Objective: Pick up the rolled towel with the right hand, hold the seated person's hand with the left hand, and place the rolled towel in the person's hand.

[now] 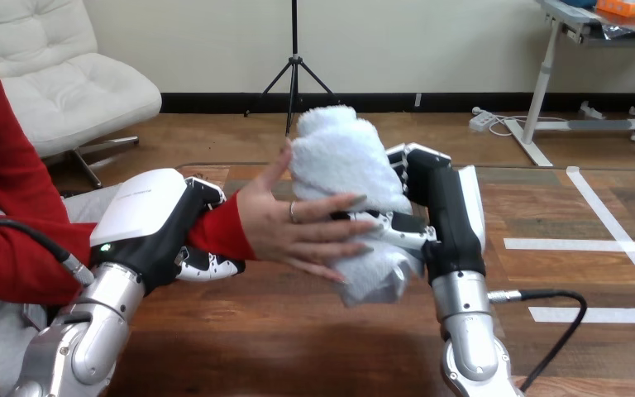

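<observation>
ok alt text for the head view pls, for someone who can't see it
The robot's right hand grips a white rolled towel upright and holds it against the person's hand, whose straight fingers lie across it. The robot's left hand is curled round the person's wrist, above the wooden table.

left hand (153, 223) palm hidden by the person's wrist (215, 231), rolled towel (339, 157) partly under the person's hand (285, 227), right hand (442, 215) fingertips behind it, 2 forearms (463, 331) cropped below
</observation>
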Motion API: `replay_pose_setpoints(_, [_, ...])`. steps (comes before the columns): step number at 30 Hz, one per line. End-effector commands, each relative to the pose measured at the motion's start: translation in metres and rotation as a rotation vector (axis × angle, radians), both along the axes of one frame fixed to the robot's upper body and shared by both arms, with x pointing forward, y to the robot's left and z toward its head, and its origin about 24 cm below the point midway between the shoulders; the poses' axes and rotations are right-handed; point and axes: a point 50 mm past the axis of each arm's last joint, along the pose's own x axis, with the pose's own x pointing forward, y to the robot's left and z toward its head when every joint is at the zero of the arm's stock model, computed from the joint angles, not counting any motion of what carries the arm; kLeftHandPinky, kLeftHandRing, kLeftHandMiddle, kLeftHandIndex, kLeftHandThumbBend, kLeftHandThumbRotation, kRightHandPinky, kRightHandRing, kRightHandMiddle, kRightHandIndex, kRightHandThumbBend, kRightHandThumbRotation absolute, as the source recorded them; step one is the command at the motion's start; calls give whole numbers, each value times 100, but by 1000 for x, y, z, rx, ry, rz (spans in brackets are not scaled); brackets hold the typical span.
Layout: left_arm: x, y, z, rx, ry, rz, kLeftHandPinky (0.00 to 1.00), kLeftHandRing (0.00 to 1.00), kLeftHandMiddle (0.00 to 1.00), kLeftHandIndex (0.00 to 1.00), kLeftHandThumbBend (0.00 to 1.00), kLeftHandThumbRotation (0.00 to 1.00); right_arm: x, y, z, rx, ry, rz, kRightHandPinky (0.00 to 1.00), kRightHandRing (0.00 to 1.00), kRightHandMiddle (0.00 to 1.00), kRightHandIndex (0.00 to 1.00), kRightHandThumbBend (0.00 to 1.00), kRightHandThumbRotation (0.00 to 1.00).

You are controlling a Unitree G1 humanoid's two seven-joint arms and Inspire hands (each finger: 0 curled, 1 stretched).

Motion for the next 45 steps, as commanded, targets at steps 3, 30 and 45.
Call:
replay_pose_setpoints(3, [16,-23,99,-97,-413,-109,27,33,40,41,59,0,20,32,77,61,-330,109,25,29,34,40,75,0])
replay_pose_setpoints(30, [16,-23,94,-117,-389,-99,28,34,41,41,58,0,11,38,74,67,-329,159,23,27,34,40,77,0])
replay_pose_setpoints(45, [15,-23,93,-131,-384,-98,28,34,41,41,58,0,10,35,71,47,-314,167,21,26,33,40,77,0])
